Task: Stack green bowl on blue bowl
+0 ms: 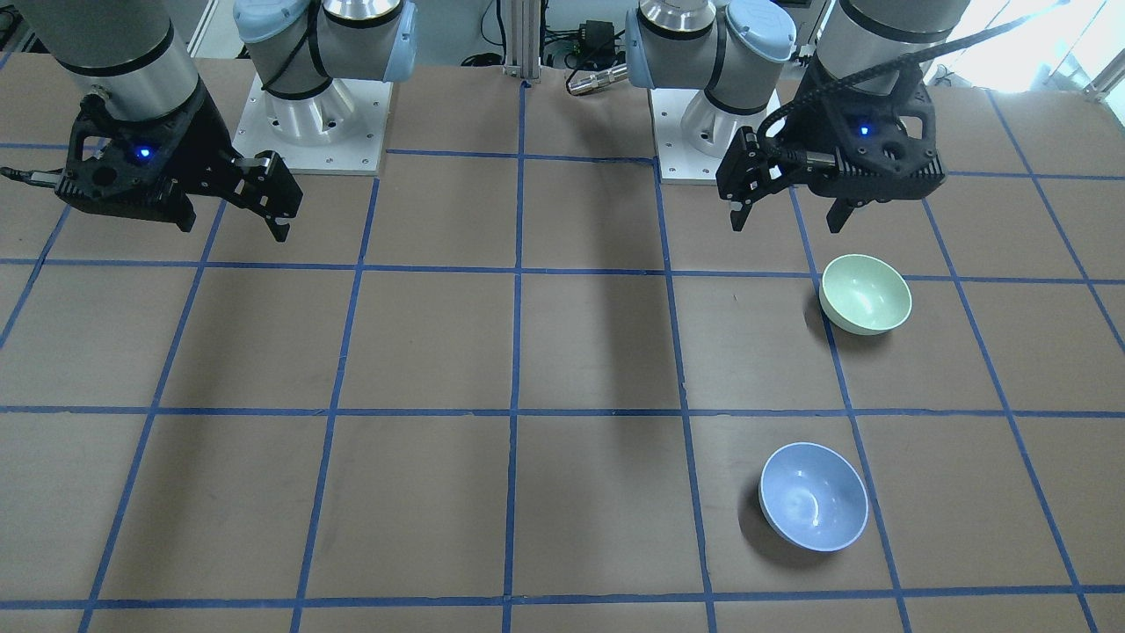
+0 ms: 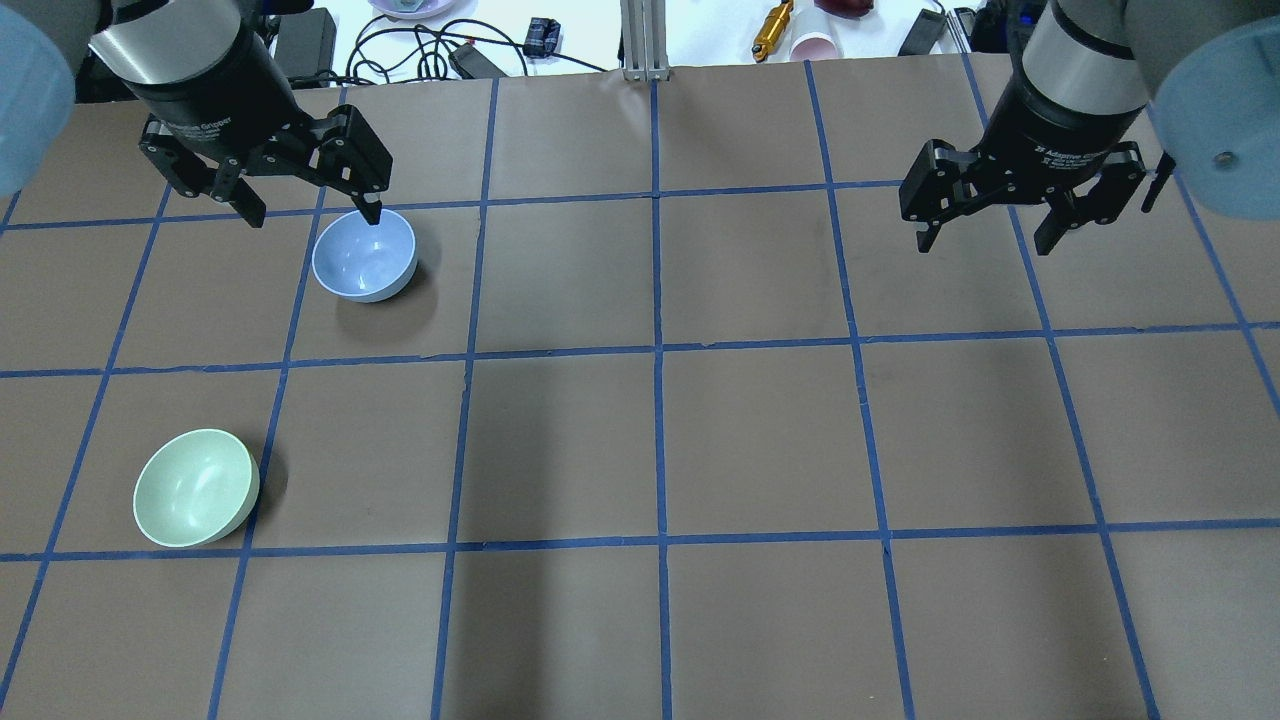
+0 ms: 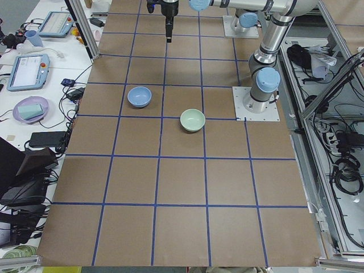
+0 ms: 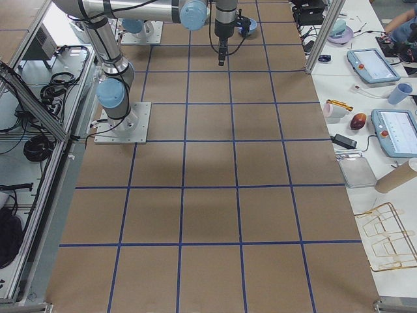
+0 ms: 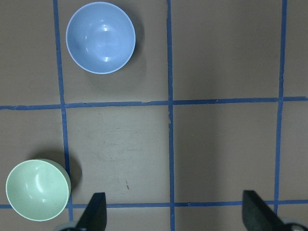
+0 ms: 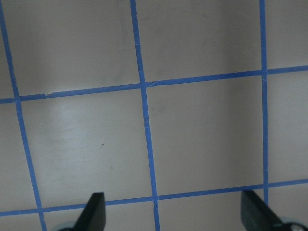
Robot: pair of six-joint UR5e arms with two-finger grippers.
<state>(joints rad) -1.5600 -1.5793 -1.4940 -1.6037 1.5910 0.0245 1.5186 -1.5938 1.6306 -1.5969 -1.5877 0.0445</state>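
Green bowl [image 2: 196, 488] upright on desk [image 2: 760, 430], lower left of overhead frame; blue bowl [image 2: 364, 255] upper left, well apart. Left hand [image 2: 316, 219] spread, empty, high above bare desk. Right hand [image 2: 985, 245] spread, empty. Green rim best pinched with 1 finger inside, lifted level.

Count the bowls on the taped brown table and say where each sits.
2. The green bowl sits on the robot's left side, nearer the robot; the blue bowl sits farther out, apart from it. None looks hidden.
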